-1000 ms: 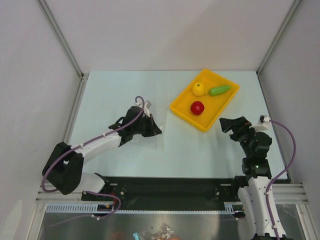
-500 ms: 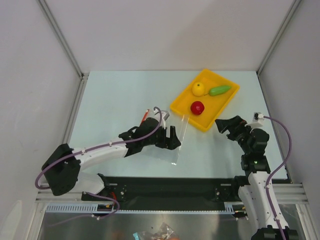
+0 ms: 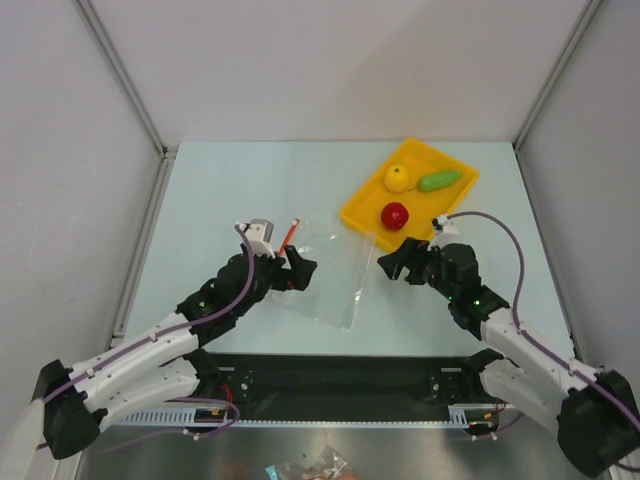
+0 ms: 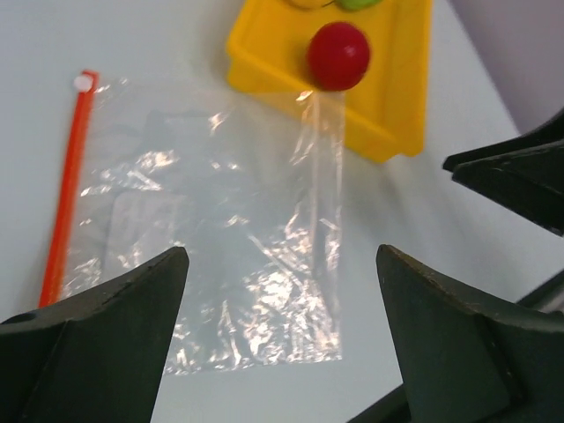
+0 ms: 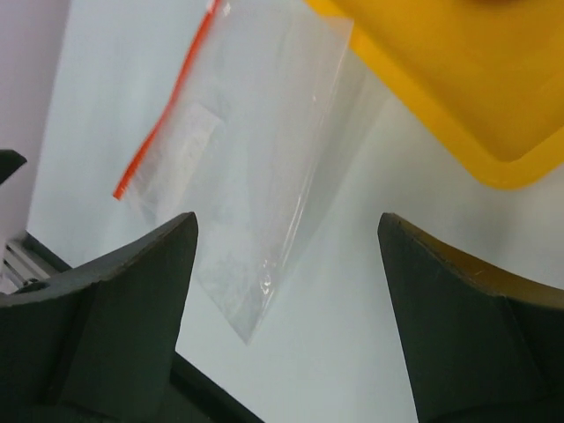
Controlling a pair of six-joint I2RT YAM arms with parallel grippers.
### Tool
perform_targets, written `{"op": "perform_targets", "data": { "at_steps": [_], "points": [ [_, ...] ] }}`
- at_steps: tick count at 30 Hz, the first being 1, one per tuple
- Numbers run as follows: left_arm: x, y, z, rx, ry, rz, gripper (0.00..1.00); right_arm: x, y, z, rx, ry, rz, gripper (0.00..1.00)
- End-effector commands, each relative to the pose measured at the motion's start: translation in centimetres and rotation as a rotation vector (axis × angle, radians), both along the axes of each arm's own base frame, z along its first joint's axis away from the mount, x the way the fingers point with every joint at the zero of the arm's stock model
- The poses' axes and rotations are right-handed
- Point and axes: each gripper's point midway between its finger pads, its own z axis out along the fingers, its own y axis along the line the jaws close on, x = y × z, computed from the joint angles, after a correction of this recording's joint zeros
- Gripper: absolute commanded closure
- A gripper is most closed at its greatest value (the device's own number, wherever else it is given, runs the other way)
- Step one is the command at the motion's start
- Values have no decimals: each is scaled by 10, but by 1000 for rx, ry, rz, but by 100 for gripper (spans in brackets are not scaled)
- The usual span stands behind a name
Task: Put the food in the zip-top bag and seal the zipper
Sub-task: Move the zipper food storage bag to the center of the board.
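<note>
Small clear plastic zip-top bag (image 3: pixel 330 280) lies flat on pale table (image 3: pixel 220 190), centre of top view. Thin red-orange zipper strip (image 3: pixel 290 236) runs along the bag's left edge. Bag's upper-right corner meets the yellow rectangular tray (image 3: pixel 428 215) at upper right. Inside tray: round yellow lemon (image 3: pixel 398 177), elongated green veg (image 3: pixel 438 181) & round red fruit (image 3: pixel 395 215). L gripper (image 3: pixel 300 272) sits at bag's left, R gripper (image 3: pixel 393 265) just off its right. Both spread wide, holding nothing.
</note>
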Motion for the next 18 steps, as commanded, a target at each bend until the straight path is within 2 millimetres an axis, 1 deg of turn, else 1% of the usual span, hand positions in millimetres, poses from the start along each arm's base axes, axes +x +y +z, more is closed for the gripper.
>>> {"op": "perform_targets", "data": {
  "at_steps": [1, 2, 3, 4, 5, 6, 7, 9, 10, 12, 13, 15, 16, 17, 18],
  "points": [
    [12, 14, -5, -3, -21, 75, 6, 21, 15, 7, -36, -55, -30, 12],
    [13, 17, -2, 18, -32, 78, 6, 25, 20, 3, -38, -39, -25, 12],
    [14, 20, 4, 13, -50, 93, 6, 29, 26, -14, -52, 16, -22, 11],
    [15, 27, 1, 31, -42, 127, 6, 32, 30, -21, -57, 34, -19, 11],
    [14, 28, 2, 15, -44, 127, 6, 36, 36, -21, -52, 42, -11, 13],
    [12, 27, 3, -1, -52, 119, 6, 38, 39, -37, -75, 86, -8, 14],
    [11, 29, 6, -27, -72, 120, 6, 40, 42, -40, -73, 101, -11, 14],
    [11, 35, 4, -22, -74, 148, 6, 46, 47, -45, -75, 112, -9, 14],
    [10, 39, 6, -27, -82, 158, 6, 48, 52, -53, -81, 130, 0, 14],
    [10, 44, 9, -37, -92, 183, 6, 50, 59, -59, -84, 145, 17, 15],
    [10, 46, 8, -40, -92, 189, 6, 54, 63, -66, -89, 165, 21, 16],
    [9, 49, 11, -54, -103, 198, 6, 55, 72, -70, -79, 181, 51, 18],
    [8, 50, 9, -55, -102, 199, 6, 56, 79, -77, -80, 200, 72, 19],
    [7, 49, 8, -51, -101, 192, 6, 56, 83, -78, -77, 204, 88, 25],
    [8, 49, 8, -48, -101, 191, 6, 56, 86, -79, -74, 205, 103, 29]
  ]
}}
